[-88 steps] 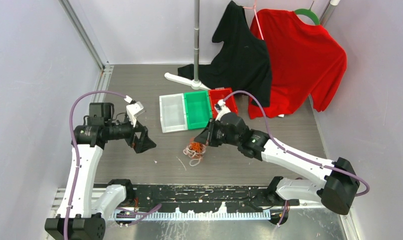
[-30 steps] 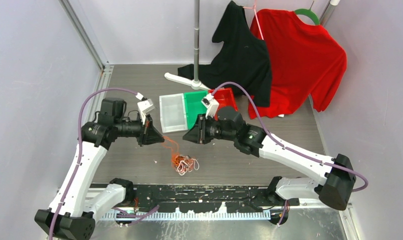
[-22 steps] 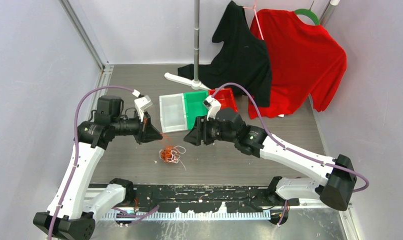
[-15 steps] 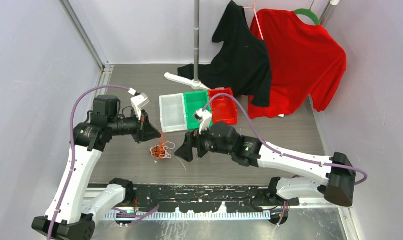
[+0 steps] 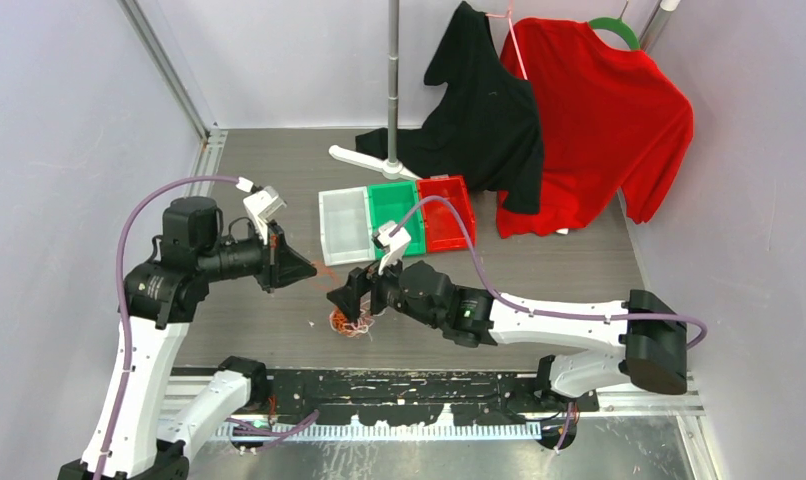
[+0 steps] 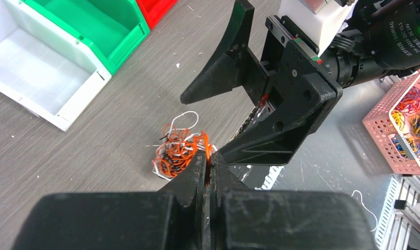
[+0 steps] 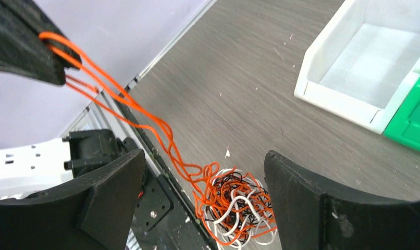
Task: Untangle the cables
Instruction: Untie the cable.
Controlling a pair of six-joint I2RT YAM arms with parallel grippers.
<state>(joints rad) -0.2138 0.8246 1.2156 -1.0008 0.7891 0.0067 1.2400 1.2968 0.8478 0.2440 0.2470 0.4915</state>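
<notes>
Cables [image 5: 350, 323]: 1 tangle on the table [image 5: 569, 265], front-centre, in front of the left bin [image 5: 345, 226]. Middle bin [image 5: 394, 215] and right bin [image 5: 447, 211] continue the row rightward, 3 side by side, touching.

Right gripper [image 7: 204, 156] over the tangle, 1 finger on each side.

Left gripper [image 5: 309, 270] raised, left of and behind the tangle; strands run from its tips down to the tangle.

Stand pole [image 5: 392, 80] behind the bins. Inner garment [image 5: 484, 110] hangs just right of the pole, outer garment [image 5: 599, 120] right of that, overlapping.

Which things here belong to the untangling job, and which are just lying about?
Job: cables; left claw, shut on orange ones; right claw, open over them.
Lying about: white bin; green bin; red bin; black shirt; red shirt; stand; pink basket.
</notes>
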